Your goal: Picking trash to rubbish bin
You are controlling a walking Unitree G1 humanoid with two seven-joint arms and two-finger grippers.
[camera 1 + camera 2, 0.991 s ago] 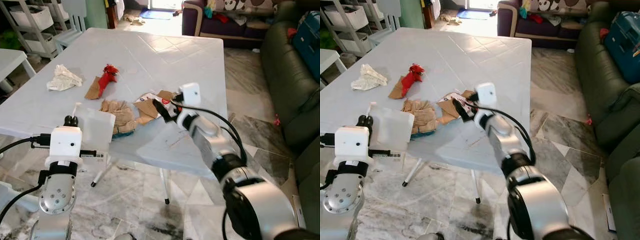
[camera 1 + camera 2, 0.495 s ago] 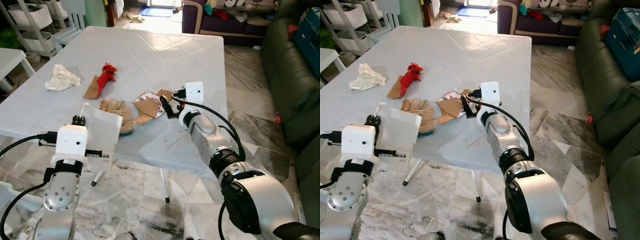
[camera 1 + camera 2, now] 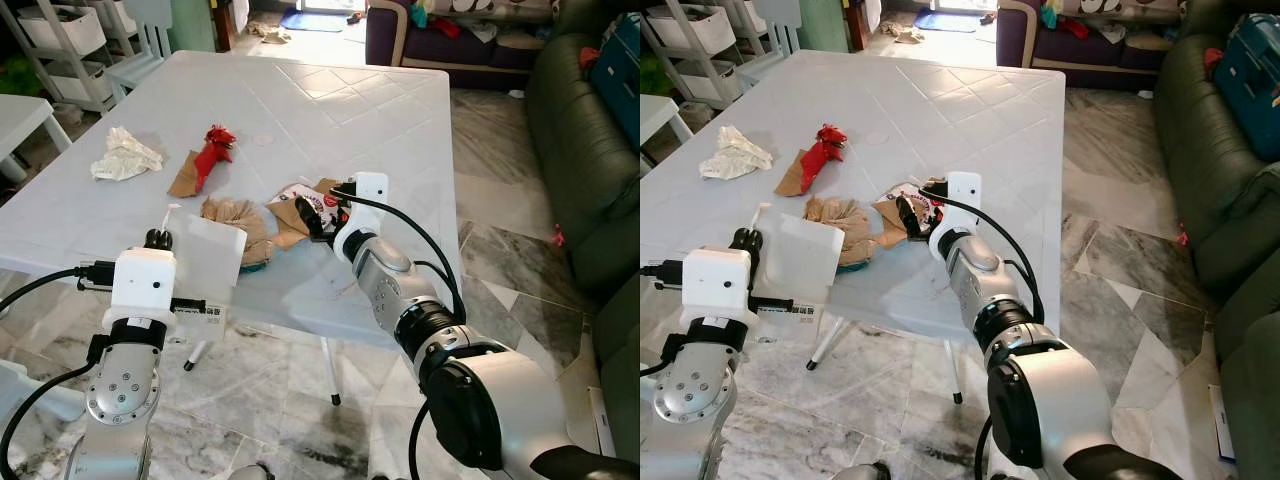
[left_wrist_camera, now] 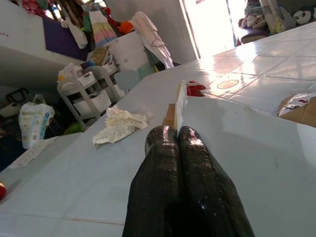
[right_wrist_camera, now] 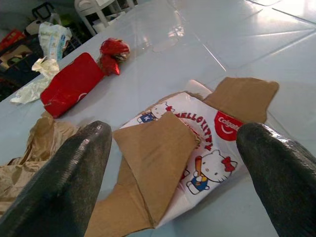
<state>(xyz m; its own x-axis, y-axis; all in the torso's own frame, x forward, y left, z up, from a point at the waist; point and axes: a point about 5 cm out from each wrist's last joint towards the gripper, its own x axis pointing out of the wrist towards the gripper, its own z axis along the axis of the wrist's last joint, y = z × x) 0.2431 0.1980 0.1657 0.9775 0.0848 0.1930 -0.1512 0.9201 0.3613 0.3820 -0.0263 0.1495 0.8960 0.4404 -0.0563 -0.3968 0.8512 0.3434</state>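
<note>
Trash lies on the white table (image 3: 330,110): a torn cardboard carton with a cartoon print (image 3: 297,205) (image 5: 163,153), a crumpled brown paper bag (image 3: 235,222), a red wrapper (image 3: 212,150) (image 5: 71,84) and crumpled white paper (image 3: 125,157). My right gripper (image 3: 308,218) (image 5: 173,163) is open, low over the carton, one finger on each side of it. My left gripper (image 3: 155,240) (image 4: 177,136) is shut on the thin rim of a translucent white bin (image 3: 205,265), held at the table's near edge beside the brown bag.
A dark green sofa (image 3: 590,150) runs along the right. White shelving (image 3: 60,40) and a small white table (image 3: 20,115) stand at the left. Marble floor and table legs (image 3: 328,370) lie below the near table edge.
My right gripper has come down slightly over the printed carton. The left gripper and its bin have shifted slightly right, closer to the brown bag.
</note>
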